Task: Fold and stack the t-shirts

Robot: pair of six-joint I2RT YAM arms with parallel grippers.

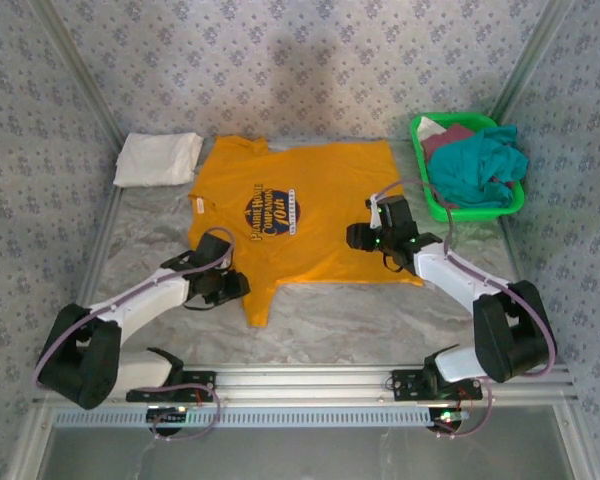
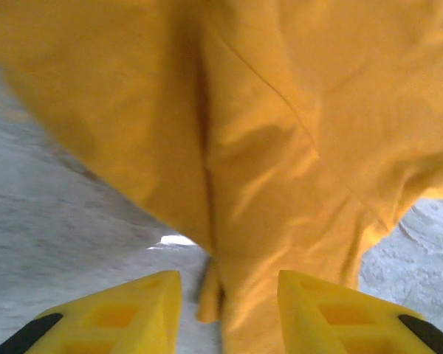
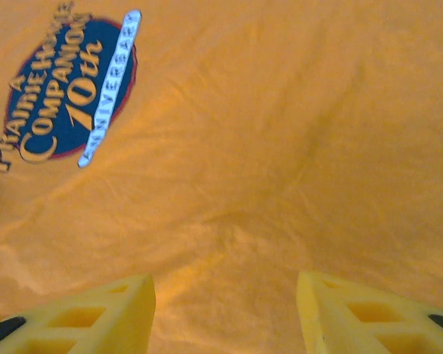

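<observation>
Beneath right hand (image 3: 223,280): mustard t-shirt (image 1: 330,175), hand spread | left hand (image 2: 227,284) spread (t-shirt between fingers (image 2: 125,313))

Grey floral-patterned walls (image 1: 280,60) surround a crinkled silvery tabletop (image 1: 380,312).

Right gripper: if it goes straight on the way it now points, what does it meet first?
Most likely the orange t-shirt: the right gripper, jaws apart, aims at plain cloth beside the chest print, with nothing in between. How far off the cloth lies is unclear.
</observation>
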